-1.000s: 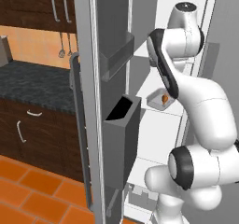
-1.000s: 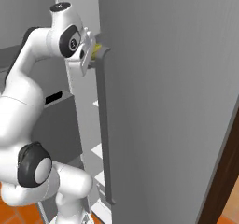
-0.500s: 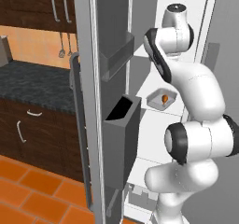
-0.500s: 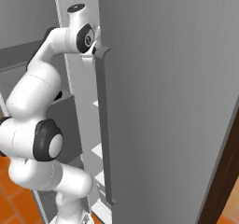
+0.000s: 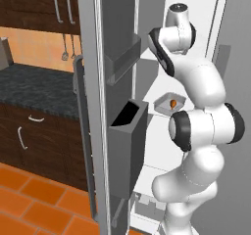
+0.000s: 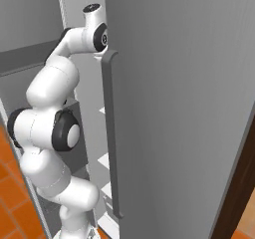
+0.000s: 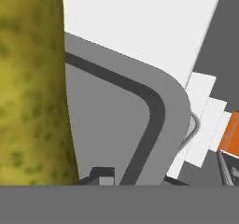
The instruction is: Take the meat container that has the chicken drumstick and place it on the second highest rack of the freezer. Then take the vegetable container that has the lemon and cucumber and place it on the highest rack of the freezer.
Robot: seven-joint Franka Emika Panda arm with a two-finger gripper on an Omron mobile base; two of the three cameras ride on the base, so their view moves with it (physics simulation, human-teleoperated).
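My fingers' state I cannot tell; the grey tray [image 7: 158, 111] looks light and stiff, best held by its rim, cucumber [image 7: 30, 87] loose inside.

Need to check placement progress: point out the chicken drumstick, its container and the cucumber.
chicken drumstick [image 5: 172, 103], left base view, its orange-brown meat.
meat container [image 5: 162, 102], left base view, near-left rim.
cucumber [image 7: 30, 83], hand view, its mottled yellow-green skin.

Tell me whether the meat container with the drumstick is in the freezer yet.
In: the meat container with the chicken drumstick sits on a white freezer shelf.
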